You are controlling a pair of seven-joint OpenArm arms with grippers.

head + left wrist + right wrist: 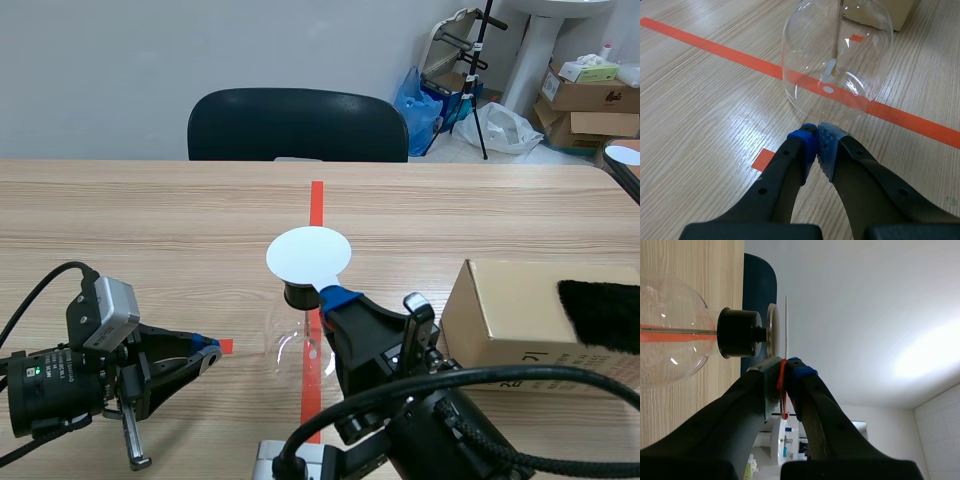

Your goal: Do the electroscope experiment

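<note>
Left hand (816, 134) closed; right hand (785, 366) clamped, rolled sideways

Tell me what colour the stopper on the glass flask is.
The stopper is black, clearest in the right wrist view.

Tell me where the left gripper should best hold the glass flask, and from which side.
Probably the black stopper at the neck of the glass flask, coming level from the robot's left. Its sides are straight, while the bulb is wide, round and smooth. The right gripper holds the white disc above it, so the top is blocked. The left gripper must open first.
</note>
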